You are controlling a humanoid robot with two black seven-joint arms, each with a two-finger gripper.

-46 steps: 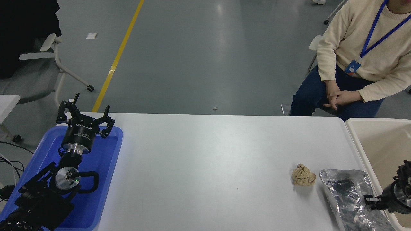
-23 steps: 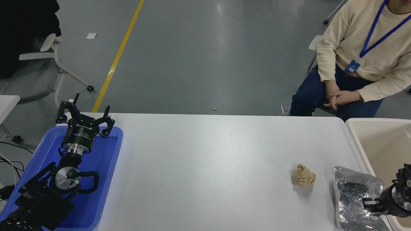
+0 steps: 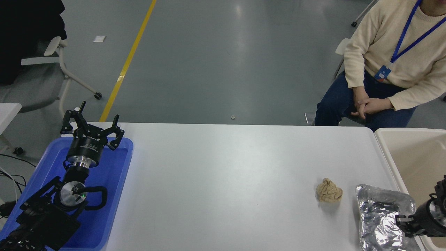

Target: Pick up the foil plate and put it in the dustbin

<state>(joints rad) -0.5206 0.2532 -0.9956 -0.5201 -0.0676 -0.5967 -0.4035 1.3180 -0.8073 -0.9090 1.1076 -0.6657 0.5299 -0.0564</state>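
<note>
Nearest the camera, at the lower right, the right gripper (image 3: pixel 406 223) comes in from the picture's edge with its fingers (image 3: pixel 400 219) pinched on the right rim of the foil plate (image 3: pixel 379 216). Compared with a second ago, the plate no longer lies long and flat: it has turned, its far end has tipped up and its outline has shortened, and in the last half second it has shifted a little leftward and settled lower again. I judge that the grip is turning the foil while it begins to raise it, so the lift is only starting and the hold looks shallow; the thin foil could tear or slip free. The fingers seem nearly closed on the rim, though the gap itself is too small to read clearly.

Just left of the fingers, beyond the plate's edge, sits the small paper ball (image 3: pixel 329 190), apart from the foil. Just right of the fingers and beyond them runs the cream dustbin (image 3: pixel 385 153), its rim beside the worktop (image 3: pixel 226 181); the plate is not yet over it.

Far to the left of the fingers the left gripper (image 3: pixel 92 125) is parked over the blue tray (image 3: pixel 125 164), fingers spread and holding nothing
</note>
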